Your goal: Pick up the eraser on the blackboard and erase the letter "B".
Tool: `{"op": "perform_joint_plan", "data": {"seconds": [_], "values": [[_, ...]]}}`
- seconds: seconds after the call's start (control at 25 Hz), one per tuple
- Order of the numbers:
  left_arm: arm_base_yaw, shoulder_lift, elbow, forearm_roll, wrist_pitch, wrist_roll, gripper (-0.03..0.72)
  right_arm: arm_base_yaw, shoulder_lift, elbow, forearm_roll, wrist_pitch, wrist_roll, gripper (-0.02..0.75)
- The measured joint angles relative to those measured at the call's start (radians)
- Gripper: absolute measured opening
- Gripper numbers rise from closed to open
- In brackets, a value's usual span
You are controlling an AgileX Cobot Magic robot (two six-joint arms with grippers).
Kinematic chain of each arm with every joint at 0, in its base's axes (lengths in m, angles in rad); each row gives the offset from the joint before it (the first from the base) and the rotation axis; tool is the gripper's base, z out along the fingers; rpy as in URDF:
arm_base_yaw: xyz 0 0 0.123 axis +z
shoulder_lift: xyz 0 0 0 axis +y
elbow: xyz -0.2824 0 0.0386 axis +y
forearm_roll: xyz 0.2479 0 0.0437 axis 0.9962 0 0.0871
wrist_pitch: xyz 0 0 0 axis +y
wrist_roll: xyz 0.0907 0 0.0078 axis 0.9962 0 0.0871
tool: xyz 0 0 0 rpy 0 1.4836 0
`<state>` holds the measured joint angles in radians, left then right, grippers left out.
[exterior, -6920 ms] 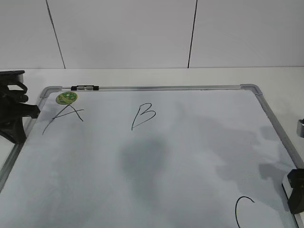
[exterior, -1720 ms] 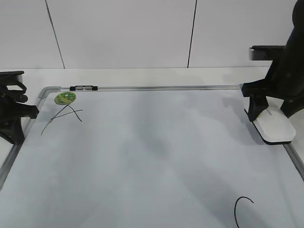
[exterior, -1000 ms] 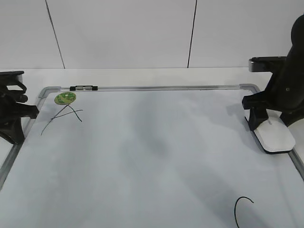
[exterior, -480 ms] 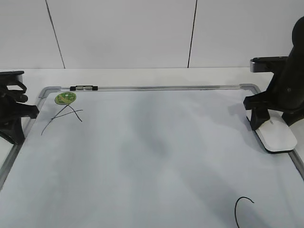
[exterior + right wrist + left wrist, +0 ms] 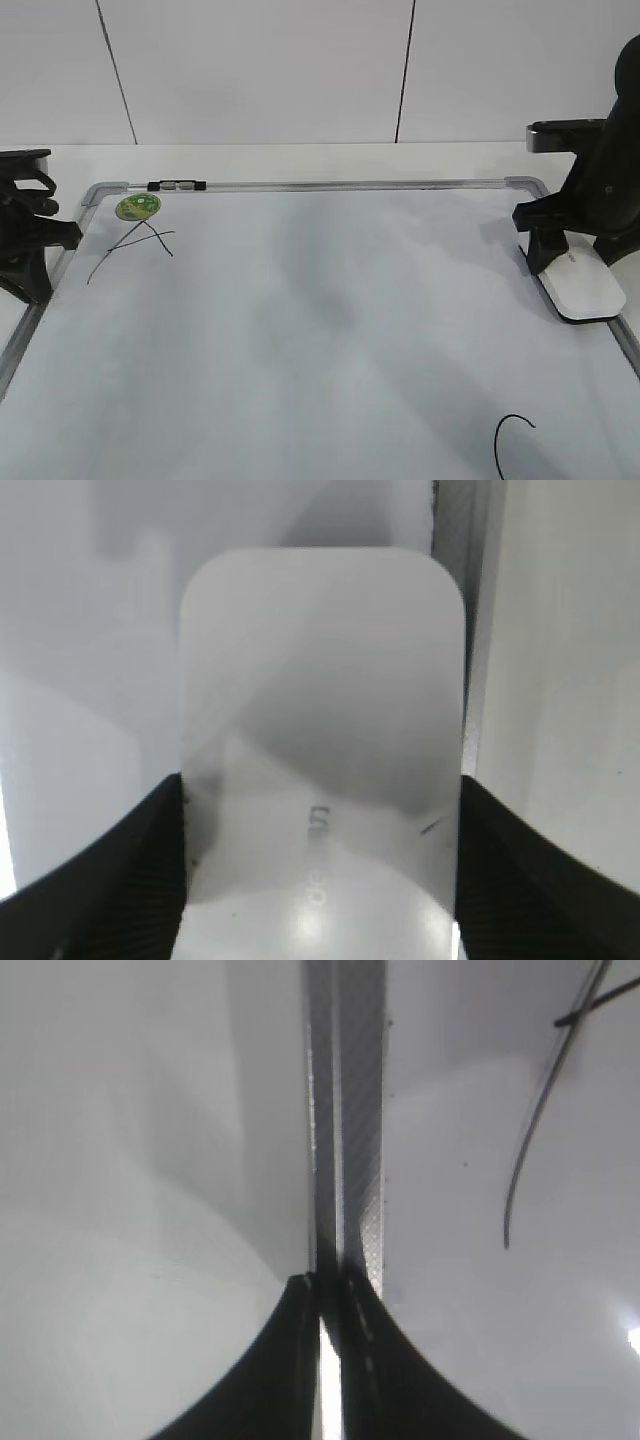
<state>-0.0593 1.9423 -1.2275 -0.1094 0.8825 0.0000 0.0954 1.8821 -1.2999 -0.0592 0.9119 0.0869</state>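
Right gripper [image 5: 572, 262] upright over the blackboard's [image 5: 330, 320] right edge, jaws pinching the eraser [image 5: 580, 283].

Right gripper [image 5: 571, 262] fingers spread; left gripper [image 5: 322, 1295] pinched.

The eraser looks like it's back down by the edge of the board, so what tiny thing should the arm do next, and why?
Probably open the right end effector and lift away. The eraser lies flat on the blackboard beside its right frame, the fingers still at its sides, and no "B" shows between the "A" and the "C", so the wiping seems finished.
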Motion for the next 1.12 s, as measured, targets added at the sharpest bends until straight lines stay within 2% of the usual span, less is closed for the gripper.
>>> {"op": "perform_joint_plan", "data": {"seconds": [0.2, 0.48, 0.68, 0.8, 0.92, 1.04, 1.12], "values": [[0.0, 0.0, 0.0, 0.0, 0.002, 0.0, 0.017, 0.0, 0.0, 0.0, -0.001, 0.0, 0.0, 0.545], [0.0, 0.0, 0.0, -0.002, 0.002, 0.0, 0.017, 0.0, 0.0, 0.0, -0.001, 0.0, 0.0, 0.628], [0.0, 0.0, -0.002, -0.002, 0.004, 0.0, 0.017, 0.0, 0.0, -0.061, 0.006, 0.126, 0.0, 0.624], [0.0, 0.005, -0.018, -0.002, 0.02, 0.0, 0.02, 0.0, 0.0, -0.16, 0.013, 0.251, 0.0, 0.59], [0.0, 0.01, -0.035, 0.001, 0.038, 0.006, 0.028, 0.0, 0.0, -0.263, 0.018, 0.293, 0.0, 0.553], [0.0, 0.016, -0.048, 0.004, 0.054, 0.012, 0.069, 0.0, -0.009, -0.316, 0.033, 0.304, 0.0, 0.539], [0.0, 0.016, -0.053, 0.004, 0.072, 0.015, 0.146, 0.0, -0.014, -0.326, 0.051, 0.307, 0.0, 0.536]]}}
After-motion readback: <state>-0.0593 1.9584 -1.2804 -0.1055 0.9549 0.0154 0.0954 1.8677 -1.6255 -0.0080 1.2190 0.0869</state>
